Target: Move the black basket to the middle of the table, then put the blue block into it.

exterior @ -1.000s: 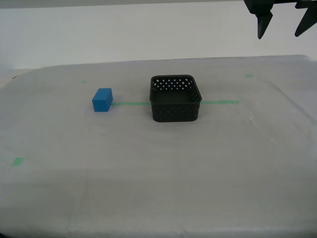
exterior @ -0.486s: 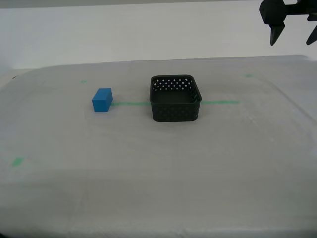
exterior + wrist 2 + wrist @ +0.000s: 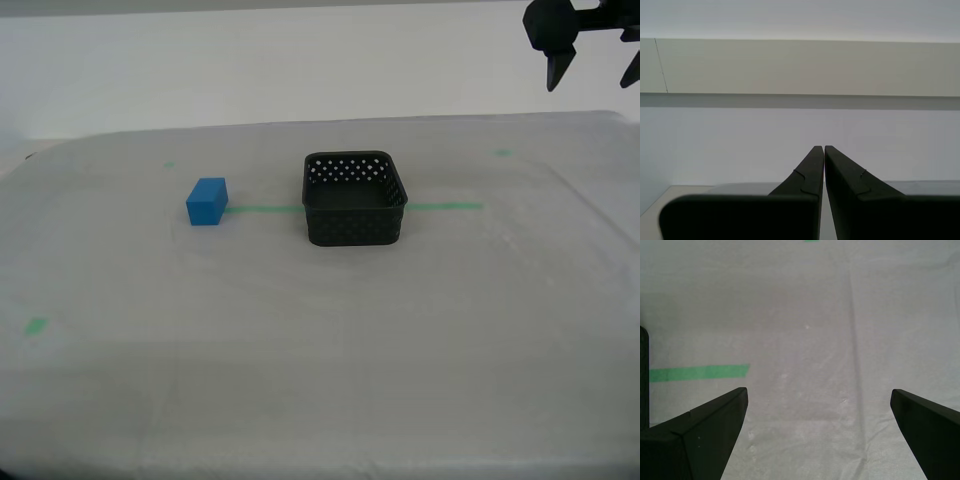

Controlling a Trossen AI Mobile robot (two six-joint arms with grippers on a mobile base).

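My first claw [image 3: 592, 62] hangs half cropped, spread.

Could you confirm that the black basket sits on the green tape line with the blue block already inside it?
Not quite: the black basket does sit on the green tape line, but it is empty. In the exterior view the blue block rests on the table, to the basket's left in that view.

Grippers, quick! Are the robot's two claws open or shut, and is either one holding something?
My first gripper: open, holding nothing, above the table.
My second gripper: shut, holding nothing, pointing at the wall.
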